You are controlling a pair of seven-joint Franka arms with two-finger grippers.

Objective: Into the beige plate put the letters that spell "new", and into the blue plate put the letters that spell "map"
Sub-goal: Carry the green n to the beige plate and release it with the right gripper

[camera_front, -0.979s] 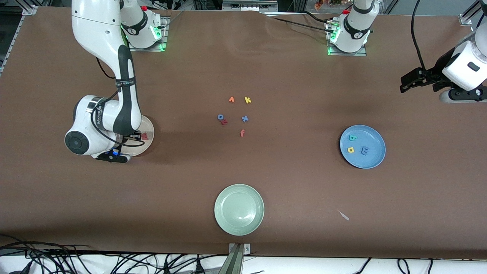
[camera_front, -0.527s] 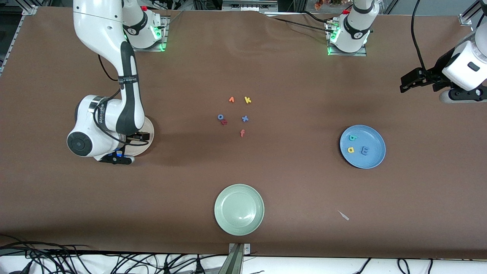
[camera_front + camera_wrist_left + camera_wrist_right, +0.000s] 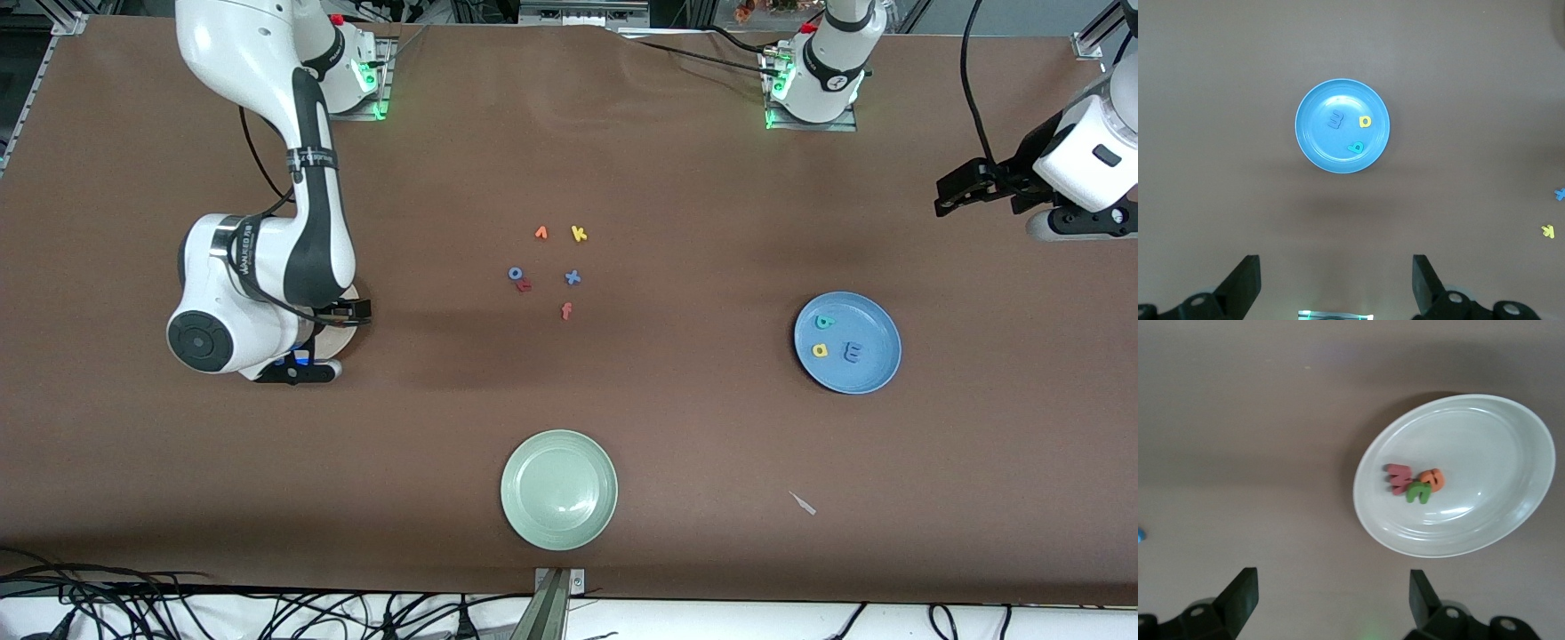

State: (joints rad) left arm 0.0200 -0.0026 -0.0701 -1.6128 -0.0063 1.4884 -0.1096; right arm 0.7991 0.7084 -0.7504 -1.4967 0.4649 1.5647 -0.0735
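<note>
Looks like both words are sorted. In the right wrist view we can see the round cream-beige plate [image 3: 1485, 440] holding the salmon-pink foam "w" [image 3: 1398, 479], the orange foam "e" [image 3: 1433, 479] and the green foam "n" [image 3: 1418, 493], all 3 bunched together and touching near the middle. The round sky-blue plate [image 3: 847, 342], toward the left arm's end of the table, holds the blue foam "m" [image 3: 852, 352], the yellow foam "a" [image 3: 820, 350] and the teal foam "p" [image 3: 824, 322], spread apart from each other.

The right gripper [image 3: 1328, 600] hangs over the table just beside the beige plate, jaws wide apart and holding nothing. The left gripper [image 3: 1337, 283] waits high up past the sky-blue plate, jaws also apart and empty.

So the step in hand, as we read it, is just clearing out. We'd lift the right arm straight up before swinging it away, so a finger doesn't clip the plate rim and scatter that tight pile. No need to go near the leftover foam letters in the middle of the table: the yellow "k" [image 3: 579, 234], the blue "x" [image 3: 573, 277], the orange-red "f" [image 3: 566, 310] and the orange "v" [image 3: 540, 233].

Hard to make out: in the front view the right arm covers nearly the whole beige plate, so its letters only show from the wrist. There's also a blue piece overlapping a red one [image 3: 518, 279] next to the "x", and we can't read either shape. A small pale scrap [image 3: 804, 504] lies near the pale green plate [image 3: 558, 489]; no idea what it is.
</note>
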